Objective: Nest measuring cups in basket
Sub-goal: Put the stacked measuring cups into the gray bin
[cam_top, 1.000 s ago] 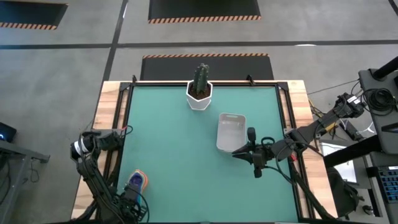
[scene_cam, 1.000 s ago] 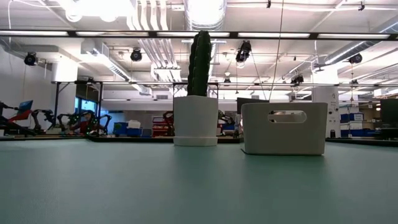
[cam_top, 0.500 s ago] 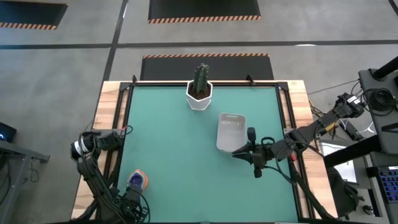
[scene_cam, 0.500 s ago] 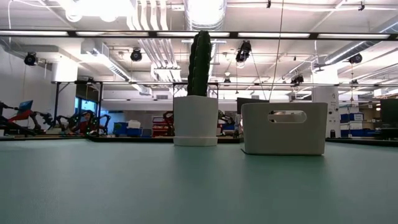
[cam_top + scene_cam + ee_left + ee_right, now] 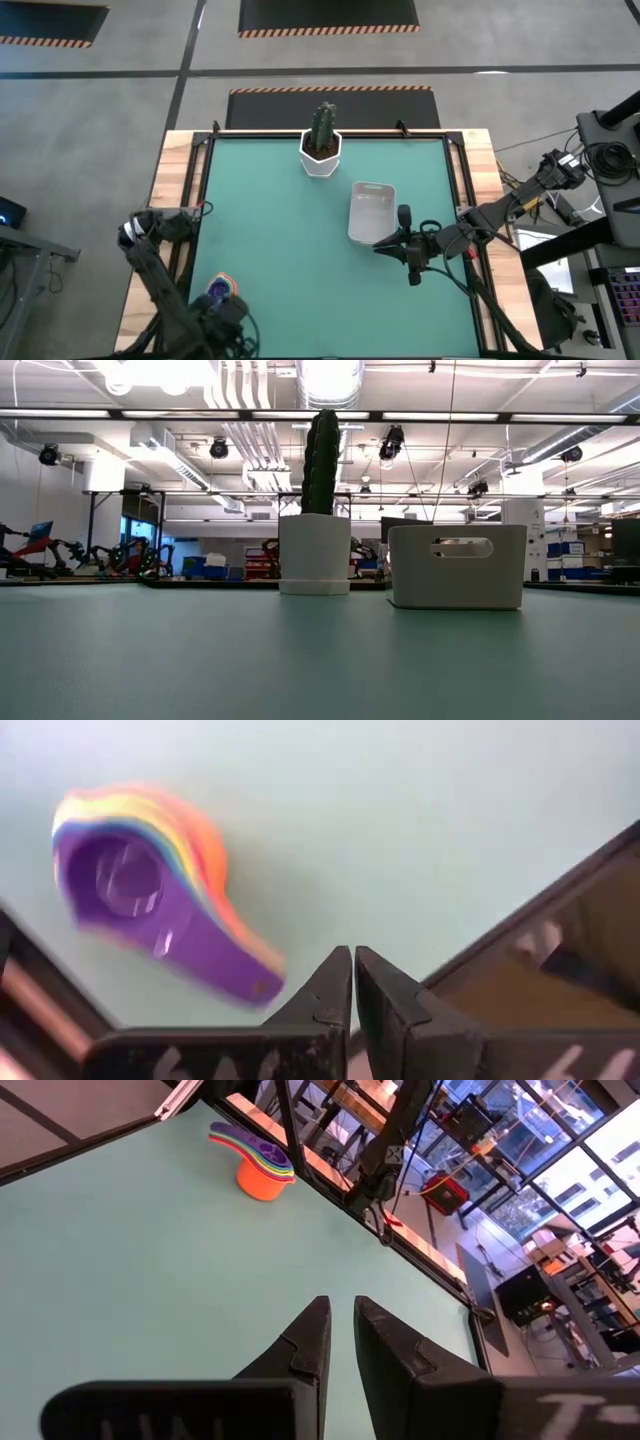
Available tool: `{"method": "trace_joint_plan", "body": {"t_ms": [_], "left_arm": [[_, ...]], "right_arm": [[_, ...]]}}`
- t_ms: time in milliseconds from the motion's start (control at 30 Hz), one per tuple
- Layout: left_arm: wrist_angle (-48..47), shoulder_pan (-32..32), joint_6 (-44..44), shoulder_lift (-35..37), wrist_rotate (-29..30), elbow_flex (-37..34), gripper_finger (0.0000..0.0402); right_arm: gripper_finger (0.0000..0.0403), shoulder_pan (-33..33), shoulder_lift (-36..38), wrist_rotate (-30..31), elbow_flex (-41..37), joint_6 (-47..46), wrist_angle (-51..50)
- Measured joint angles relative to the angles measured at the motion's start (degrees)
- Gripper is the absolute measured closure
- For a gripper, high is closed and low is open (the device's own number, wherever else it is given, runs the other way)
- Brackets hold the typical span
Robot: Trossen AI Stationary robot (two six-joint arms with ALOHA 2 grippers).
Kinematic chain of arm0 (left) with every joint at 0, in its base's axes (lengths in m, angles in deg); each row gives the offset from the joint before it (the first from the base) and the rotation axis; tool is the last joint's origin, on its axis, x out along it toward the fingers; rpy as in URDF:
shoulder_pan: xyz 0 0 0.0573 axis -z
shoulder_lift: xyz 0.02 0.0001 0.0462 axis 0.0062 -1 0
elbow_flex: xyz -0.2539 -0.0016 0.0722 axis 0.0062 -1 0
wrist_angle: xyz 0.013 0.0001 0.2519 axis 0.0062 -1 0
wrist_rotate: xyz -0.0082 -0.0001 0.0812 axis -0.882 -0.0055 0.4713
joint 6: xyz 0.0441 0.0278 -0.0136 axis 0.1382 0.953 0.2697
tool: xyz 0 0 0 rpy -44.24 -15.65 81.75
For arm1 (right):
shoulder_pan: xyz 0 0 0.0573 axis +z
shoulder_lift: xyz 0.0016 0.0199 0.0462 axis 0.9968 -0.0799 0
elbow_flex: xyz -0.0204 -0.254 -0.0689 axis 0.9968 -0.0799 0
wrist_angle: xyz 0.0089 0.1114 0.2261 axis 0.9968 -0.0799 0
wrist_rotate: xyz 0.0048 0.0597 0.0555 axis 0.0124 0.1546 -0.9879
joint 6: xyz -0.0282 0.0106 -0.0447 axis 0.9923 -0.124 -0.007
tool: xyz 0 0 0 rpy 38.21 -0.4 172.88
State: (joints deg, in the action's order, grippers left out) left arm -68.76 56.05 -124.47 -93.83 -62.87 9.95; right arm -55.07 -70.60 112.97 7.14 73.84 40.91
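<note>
While the measuring cups are sitting already stacked near the table's front-left corner, well apart from the basket, the right gripper is waiting and the left is moving over them, both with fingers together; light, rigid, slippery plastic, probably best pinched by the handles.

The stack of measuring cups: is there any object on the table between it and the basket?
Nothing visible does. The measuring cups sit stacked near the left pincer, and bare mat lies between them and the basket. The cactus pot stands off that line.
</note>
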Motion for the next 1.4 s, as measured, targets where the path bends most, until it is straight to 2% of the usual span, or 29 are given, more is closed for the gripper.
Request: {"method": "trace_joint_plan", "body": {"t_ms": [133, 267, 367, 467, 700, 833, 933, 1400], "left_arm": [[-0.41, -3.77, 3.45, 0.0, 0.19, -0.29, 0.0401], [-4.69, -5.69, -1.94, 0.0, -2.51, -1.85, 0.0394], [-6.14, -6.04, -4.65, 0.13, -2.9, -2.03, 0.0368], [-6.36, -6.09, -5.88, 0.15, -4.32, -2.13, 0.0319], [-6.09, -6.22, -9.04, -0.69, -4.42, -4.88, 0.0158], [-5.95, -6.31, -10.18, -0.94, -4.42, -7.59, 0.0107], [-5.62, -6.31, -9.97, -0.96, -4.42, -9.57, 0.0103], [0.5, -6.33, -10.16, -1.05, -4.39, -17.97, 0.0149]], "right_arm": [[0.0365, 0.0, 0.0, 0.0, 0.0, 0.32, 0.0], [0.0365, 0.0, 0.0, 0.0, 0.0, 0.36, -0.02], [0.0365, 0.0, 0.0, 0.0, 0.0, 0.44, -0.05], [0.0364, 0.0, 0.0, 0.0, 0.0, 0.72, -0.13], [0.0364, 0.0, 0.0, 0.0, 0.0, 0.96, -0.2], [0.0365, 0.0, 0.0, 0.0, 0.0, 0.94, -0.17], [0.0365, 0.0, 0.0, 0.0, 0.0, 0.88, -0.15], [0.0365, 0.0, 0.0, 0.02, 0.0, 0.22, -0.57]]}}
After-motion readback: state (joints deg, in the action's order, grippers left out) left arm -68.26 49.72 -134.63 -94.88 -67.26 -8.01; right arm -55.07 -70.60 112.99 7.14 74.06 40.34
